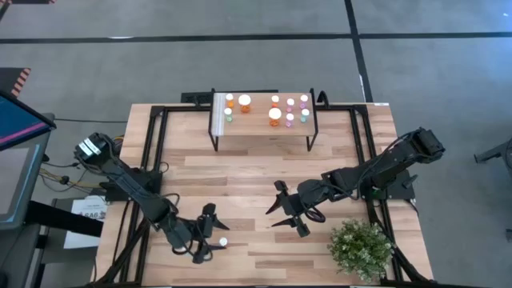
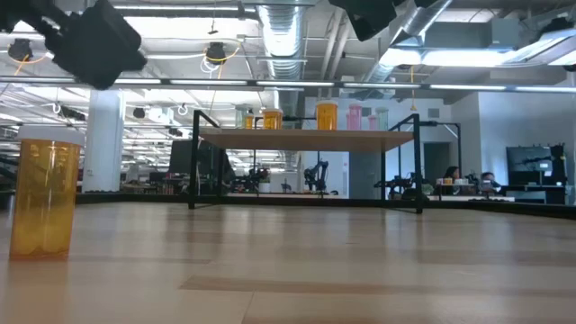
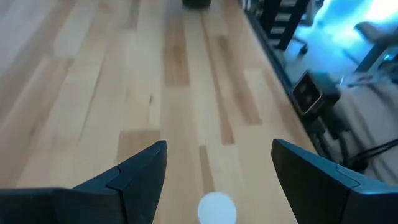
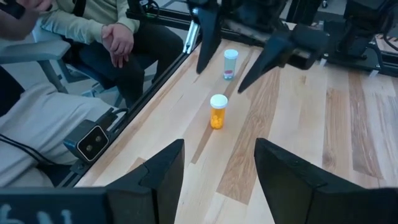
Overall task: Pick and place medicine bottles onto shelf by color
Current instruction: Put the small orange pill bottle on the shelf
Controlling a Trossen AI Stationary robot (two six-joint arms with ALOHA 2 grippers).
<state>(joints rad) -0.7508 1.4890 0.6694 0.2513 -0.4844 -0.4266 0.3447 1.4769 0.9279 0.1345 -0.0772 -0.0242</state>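
Bottles [image 1: 274, 114] stood on the shelf [image 1: 264, 128] at upper centre; 1 orange bottle [image 1: 223, 242] sat lower left, just beside the left gripper [image 1: 210, 234], jaws open. Right gripper [image 1: 283, 213], also open, hovered mid-table near the plant [image 1: 362, 248]

Bare table [image 1: 256, 176] lies open between the shelf [image 1: 264, 128] and both arms (a bushy plant [image 1: 362, 248] crowds the near right corner).
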